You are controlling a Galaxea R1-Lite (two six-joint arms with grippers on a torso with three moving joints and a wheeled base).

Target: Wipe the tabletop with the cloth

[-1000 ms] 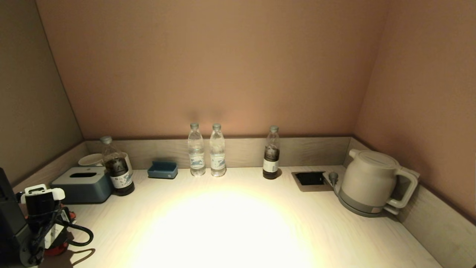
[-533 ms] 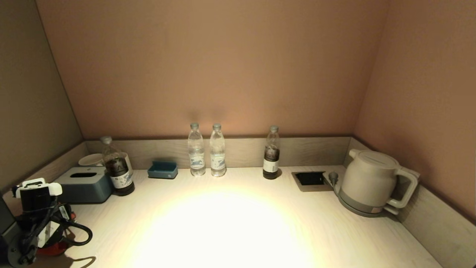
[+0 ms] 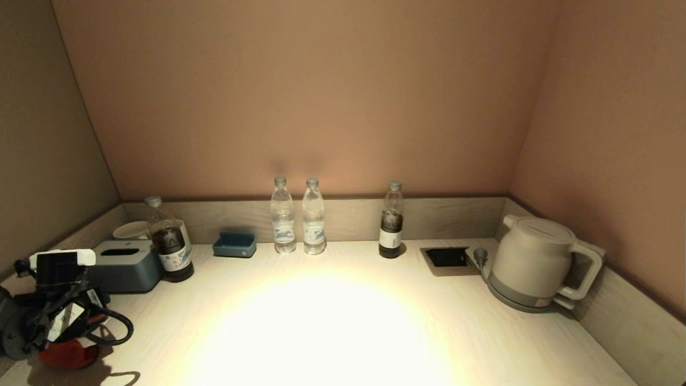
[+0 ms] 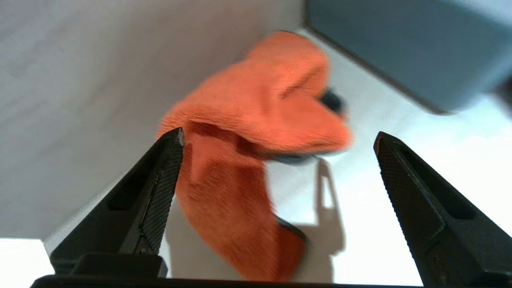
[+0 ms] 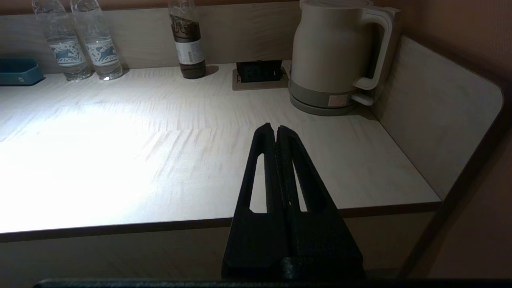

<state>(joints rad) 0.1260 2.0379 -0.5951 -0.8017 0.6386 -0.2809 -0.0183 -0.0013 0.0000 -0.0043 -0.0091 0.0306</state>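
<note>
An orange cloth (image 4: 248,132) lies crumpled on the light tabletop (image 3: 332,321) by the left side wall, near the grey tissue box (image 4: 400,48). In the head view it shows as an orange patch (image 3: 67,354) under my left arm. My left gripper (image 4: 280,138) is open and empty, just above the cloth, one finger (image 4: 160,192) close beside it. My right gripper (image 5: 276,130) is shut and empty, parked in front of the table's front edge; it is out of the head view.
A tissue box (image 3: 120,265), a dark bottle (image 3: 170,246) and a white bowl (image 3: 131,230) stand at the back left. A blue tray (image 3: 234,244), two water bottles (image 3: 297,217), another dark bottle (image 3: 391,221), a socket recess (image 3: 446,257) and a kettle (image 3: 536,262) line the back.
My left arm has risen a little over the orange cloth, and more of the cloth shows beneath it. Nothing else has moved.
</note>
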